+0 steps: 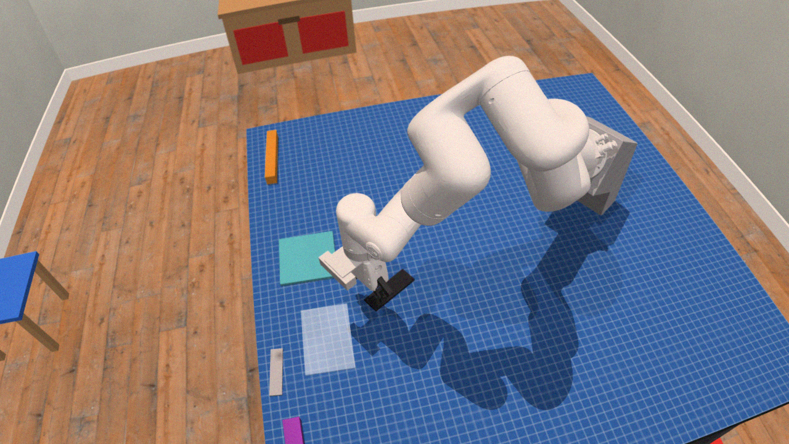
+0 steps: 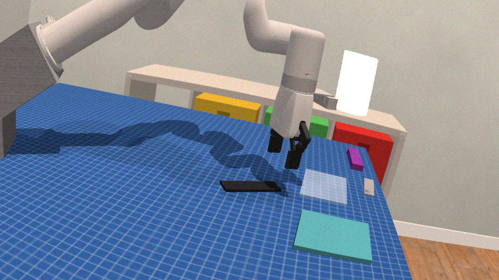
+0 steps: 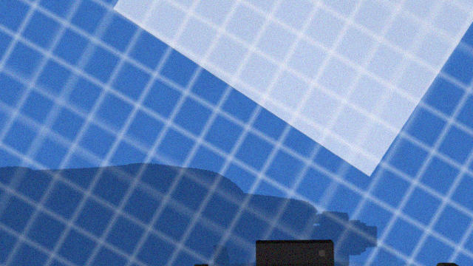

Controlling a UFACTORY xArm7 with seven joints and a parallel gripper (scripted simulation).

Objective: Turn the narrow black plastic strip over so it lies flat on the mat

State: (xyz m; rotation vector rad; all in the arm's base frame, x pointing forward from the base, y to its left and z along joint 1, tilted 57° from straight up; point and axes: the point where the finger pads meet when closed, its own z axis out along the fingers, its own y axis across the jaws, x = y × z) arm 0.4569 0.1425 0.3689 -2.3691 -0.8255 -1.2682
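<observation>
The narrow black plastic strip [image 2: 250,186] lies flat on the blue grid mat [image 2: 151,195], well inside its edges. It shows in the top view [image 1: 389,290] partly under my wrist, and its end shows at the bottom edge of the wrist view [image 3: 294,253]. My gripper [image 2: 288,150] hangs open and empty above the strip's right end, clear of it. In the top view the gripper [image 1: 380,287] is seen from above, over the strip.
A pale translucent square [image 2: 325,186] lies just right of the strip, a teal tile [image 2: 334,236] nearer the front. A beige bar [image 2: 369,187] and a purple block [image 2: 355,158] lie near the mat's right edge. An orange bar [image 1: 270,156] lies far off.
</observation>
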